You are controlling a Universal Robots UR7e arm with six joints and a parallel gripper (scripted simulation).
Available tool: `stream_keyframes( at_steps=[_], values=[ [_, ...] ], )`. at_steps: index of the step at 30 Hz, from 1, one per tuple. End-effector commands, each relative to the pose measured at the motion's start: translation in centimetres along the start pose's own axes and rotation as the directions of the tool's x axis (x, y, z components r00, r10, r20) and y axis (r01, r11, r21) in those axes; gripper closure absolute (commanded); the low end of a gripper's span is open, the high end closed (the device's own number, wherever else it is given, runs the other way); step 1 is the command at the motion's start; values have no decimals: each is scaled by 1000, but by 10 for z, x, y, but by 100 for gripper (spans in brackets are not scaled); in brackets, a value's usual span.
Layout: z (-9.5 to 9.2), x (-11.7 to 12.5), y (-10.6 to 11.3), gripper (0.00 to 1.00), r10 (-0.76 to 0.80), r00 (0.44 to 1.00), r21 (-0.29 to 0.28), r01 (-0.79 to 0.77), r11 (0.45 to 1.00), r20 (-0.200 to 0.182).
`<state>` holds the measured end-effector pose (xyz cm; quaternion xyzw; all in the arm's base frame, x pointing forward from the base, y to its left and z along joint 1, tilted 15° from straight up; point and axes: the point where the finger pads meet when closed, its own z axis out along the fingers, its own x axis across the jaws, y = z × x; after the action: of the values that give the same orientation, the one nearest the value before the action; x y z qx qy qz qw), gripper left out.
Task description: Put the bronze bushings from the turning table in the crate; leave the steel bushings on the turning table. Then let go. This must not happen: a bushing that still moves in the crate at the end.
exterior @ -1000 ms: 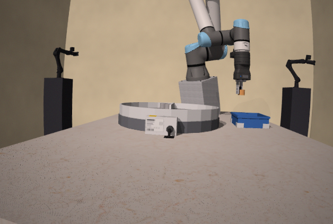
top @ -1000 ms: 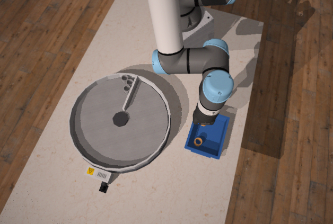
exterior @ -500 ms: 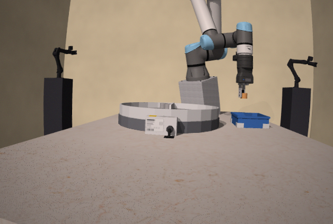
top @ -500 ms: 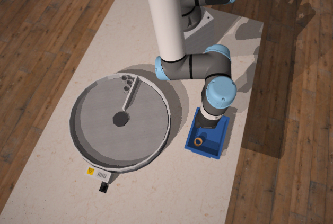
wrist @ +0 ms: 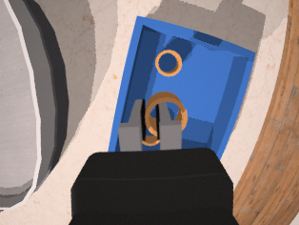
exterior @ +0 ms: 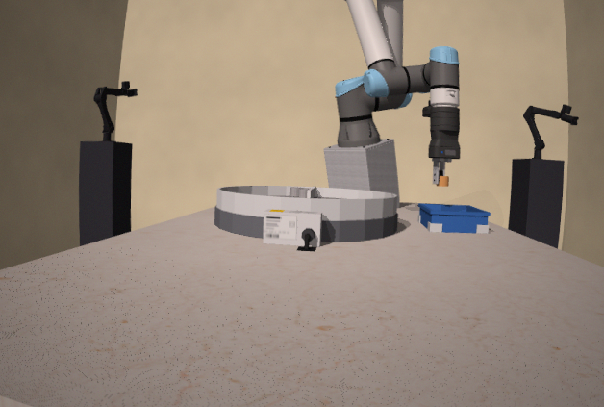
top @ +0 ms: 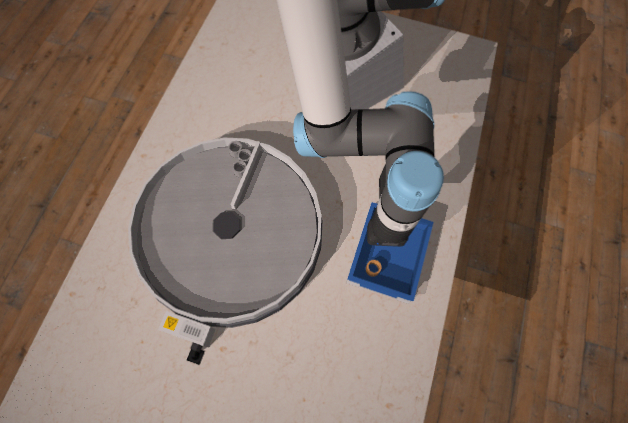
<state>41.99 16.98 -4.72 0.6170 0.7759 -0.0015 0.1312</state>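
Hanging above the blue crate (exterior: 454, 218) w/ open air below, the gripper (exterior: 440, 178) has its jaws pinching a bronze bushing (exterior: 443, 181) by the wall: one finger inside the bore, one outside. Crate sits just beside the turning table (top: 314, 214), its rim apart from the table's raised wall. Held bushing: short orange-brown ring, hole facing down. A 2nd bronze bushing (top: 373, 267) lies flat on the crate floor. Three steel bushings (top: 242, 155) sit on the turning table, at its rim against the divider bar (top: 247, 178).
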Motion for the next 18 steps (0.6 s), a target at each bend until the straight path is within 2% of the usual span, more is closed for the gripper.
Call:
stream_keyframes(
  at_steps=[1, 12, 17, 18],
  values=[
    [18, 1, 1, 100, 2, 1000, 2, -2, 1000, 1],
    [18, 1, 1, 100, 2, 1000, 2, -2, 1000, 1],
    [43, 2, 3, 100, 5, 1000, 5, -5, 1000, 3],
    [43, 2, 3, 100, 5, 1000, 5, -5, 1000, 3]
  ],
)
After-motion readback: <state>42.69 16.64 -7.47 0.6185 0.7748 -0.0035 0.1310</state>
